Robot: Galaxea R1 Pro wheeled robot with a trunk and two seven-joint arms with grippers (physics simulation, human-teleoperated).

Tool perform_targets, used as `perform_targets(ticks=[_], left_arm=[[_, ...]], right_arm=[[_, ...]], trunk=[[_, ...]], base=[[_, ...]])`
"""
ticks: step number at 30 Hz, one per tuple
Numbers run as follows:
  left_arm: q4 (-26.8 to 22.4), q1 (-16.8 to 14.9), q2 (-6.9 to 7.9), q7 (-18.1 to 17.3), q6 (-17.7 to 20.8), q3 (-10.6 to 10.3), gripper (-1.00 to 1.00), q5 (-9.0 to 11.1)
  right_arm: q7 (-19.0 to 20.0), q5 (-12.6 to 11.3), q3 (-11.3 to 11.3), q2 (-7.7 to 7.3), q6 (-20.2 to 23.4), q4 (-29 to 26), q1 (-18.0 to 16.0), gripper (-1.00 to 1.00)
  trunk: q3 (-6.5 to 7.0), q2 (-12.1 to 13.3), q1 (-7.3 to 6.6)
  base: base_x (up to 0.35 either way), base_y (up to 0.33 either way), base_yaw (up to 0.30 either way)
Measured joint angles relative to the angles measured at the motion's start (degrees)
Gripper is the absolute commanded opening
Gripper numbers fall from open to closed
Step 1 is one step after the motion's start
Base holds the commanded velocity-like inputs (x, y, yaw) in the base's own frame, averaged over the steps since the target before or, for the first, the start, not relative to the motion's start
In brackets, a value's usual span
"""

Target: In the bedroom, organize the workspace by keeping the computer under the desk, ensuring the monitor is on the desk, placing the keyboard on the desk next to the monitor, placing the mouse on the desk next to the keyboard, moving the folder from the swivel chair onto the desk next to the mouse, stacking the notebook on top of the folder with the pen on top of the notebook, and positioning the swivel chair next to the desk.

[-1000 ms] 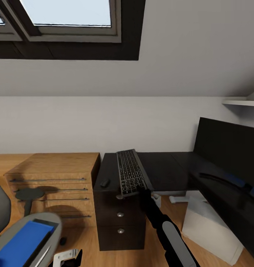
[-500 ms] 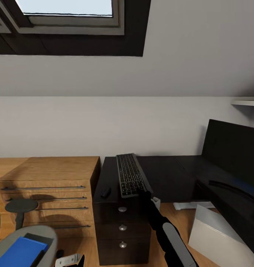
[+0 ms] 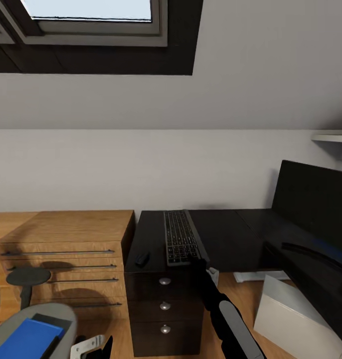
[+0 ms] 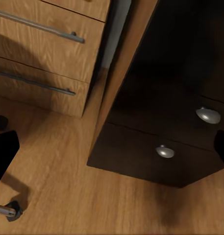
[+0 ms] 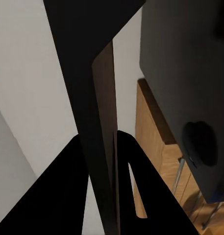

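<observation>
The silver-grey keyboard [image 3: 180, 238] lies lengthwise on the left end of the black desk [image 3: 230, 234], above the drawer unit [image 3: 163, 309]. My right gripper [image 3: 194, 259] is shut on its near end. In the right wrist view the keyboard [image 5: 103, 122] runs edge-on between the black fingers [image 5: 67, 196]. The small dark mouse [image 3: 142, 258] sits left of the keyboard near the desk's front edge. The wide black monitor [image 3: 315, 199] stands on the desk at right, with the white computer [image 3: 290, 314] beneath. The blue folder [image 3: 26, 340] lies on the swivel chair [image 3: 51, 314] at lower left. My left gripper [image 3: 93, 346] hangs open low beside the chair.
A light wooden drawer chest [image 3: 66, 249] stands against the desk's left side. The left wrist view looks down on the wooden floor [image 4: 92, 196], the chest [image 4: 43, 44] and the black drawers with round knobs [image 4: 164, 152]. A sloped ceiling with a skylight [image 3: 91, 10] is overhead.
The camera shifted between the earliest frame and the later ones. In the last half second my right gripper swung the keyboard's far end right, so it lies straighter.
</observation>
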Motion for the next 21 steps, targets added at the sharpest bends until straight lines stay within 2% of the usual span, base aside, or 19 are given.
perform_targets(ticks=[7,11,21], left_arm=[[0.0,0.0,0.01,0.3,0.0,0.1,1.00,0.1],[0.0,0.0,-0.07,0.5,0.0,0.1,1.00,0.1],[-0.1,0.0,-0.04,0.5,0.0,0.2,1.00,0.1]], right_arm=[[0.0,0.0,0.1,0.00,-0.3,0.1,0.0,-1.00],[0.0,0.0,0.1,0.00,-0.3,0.1,0.0,-1.00],[0.1,-0.1,0.2,0.00,-0.2,0.0,0.0,-1.00]], trunk=[[-1.26,-2.8,1.54],[-1.98,-4.4,2.45],[-3.77,-8.4,4.61]], base=[[-0.008,0.000,0.000],[-0.269,0.000,0.000],[-0.016,0.000,0.000]])
